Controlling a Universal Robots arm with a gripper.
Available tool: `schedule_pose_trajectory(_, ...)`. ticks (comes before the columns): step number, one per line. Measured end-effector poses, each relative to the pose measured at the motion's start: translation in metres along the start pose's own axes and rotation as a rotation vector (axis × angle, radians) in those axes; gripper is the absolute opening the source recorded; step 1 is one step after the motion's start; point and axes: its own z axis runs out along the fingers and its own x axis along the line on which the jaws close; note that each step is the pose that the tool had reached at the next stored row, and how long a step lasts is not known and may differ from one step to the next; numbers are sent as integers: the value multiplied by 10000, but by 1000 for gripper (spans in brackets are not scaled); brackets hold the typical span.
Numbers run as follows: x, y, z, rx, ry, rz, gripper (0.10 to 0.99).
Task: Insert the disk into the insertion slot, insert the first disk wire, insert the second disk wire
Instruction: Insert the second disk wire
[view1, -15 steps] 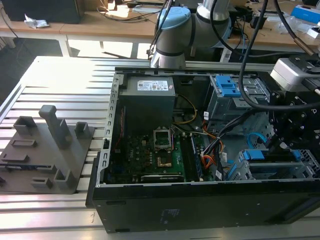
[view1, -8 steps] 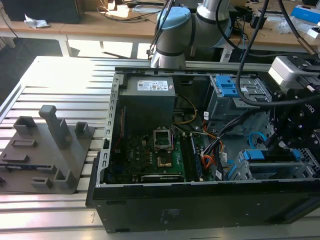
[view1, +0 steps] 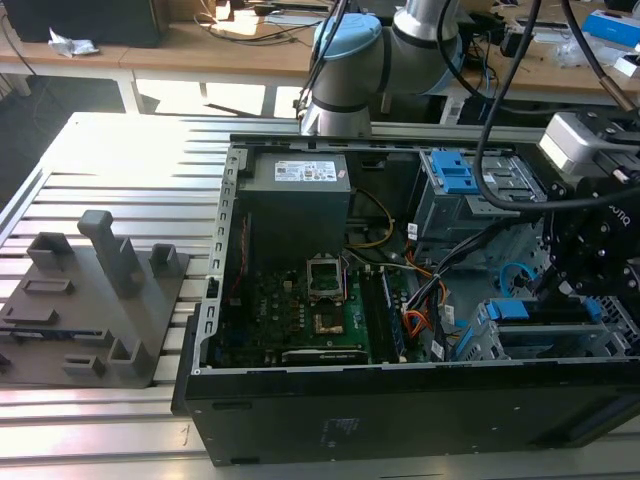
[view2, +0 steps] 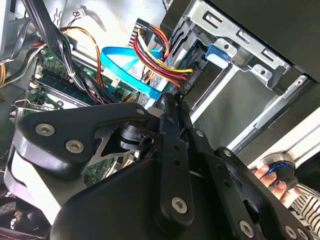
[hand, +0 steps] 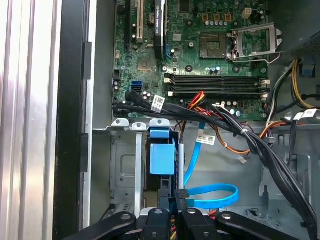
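Sitting in the insertion slot, the disk shows as a bright blue caddy edge inside the silver-grey drive cage, at the near right corner of the open PC case in the exterior view. In the first wrist view the caddy's blue tab stands upright in the bay, w/ the end effector just at it; the black fingers are drawn together on a thin dark part directly below the tab, but whether that is a wire plug or the caddy edge can't be told. In the second wrist view the same fingers are nearly closed, with something thin held between them.

A flat blue data cable loops just beside the fingers on the case floor. A red-yellow-black wire bundle runs above it toward the cage. The green motherboard lies in the case centre, the grey power supply at the far side. A second metal bay w/ a blue latch sits far right. Left of the case, a grey fixture block rests on the ribbed aluminium surface. A person's fingers hold a round blue-ringed button at the second wrist view's edge.
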Motion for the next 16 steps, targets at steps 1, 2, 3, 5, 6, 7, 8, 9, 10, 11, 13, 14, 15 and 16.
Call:
schedule_pose_trajectory(1,0,-5,1,-2,-2,28,161)
schedule_pose_trajectory(2,-1,-11,4,-4,-6,58,161)
schedule_pose_trajectory(3,-1,-18,8,-5,-11,94,161)
schedule_pose_trajectory(5,-1,-32,9,-8,-12,186,161)
schedule_pose_trajectory(6,-1,-38,11,-10,-16,228,161)
schedule_pose_trajectory(7,0,-42,11,-11,-18,262,161)
schedule_pose_trajectory(8,0,-51,10,-14,-19,298,161)
schedule_pose_trajectory(9,0,-64,11,-14,-25,344,161)
schedule_pose_trajectory(10,1,-65,12,-15,-27,366,161)
schedule_pose_trajectory(11,3,-65,12,-16,-27,372,161)
schedule_pose_trajectory(13,8,-65,15,-16,-28,377,161)
schedule_pose_trajectory(14,11,-62,17,-14,-28,376,161)
schedule_pose_trajectory(15,13,-59,18,-15,-28,376,161)
schedule_pose_trajectory(16,19,-54,21,-16,-27,376,161)
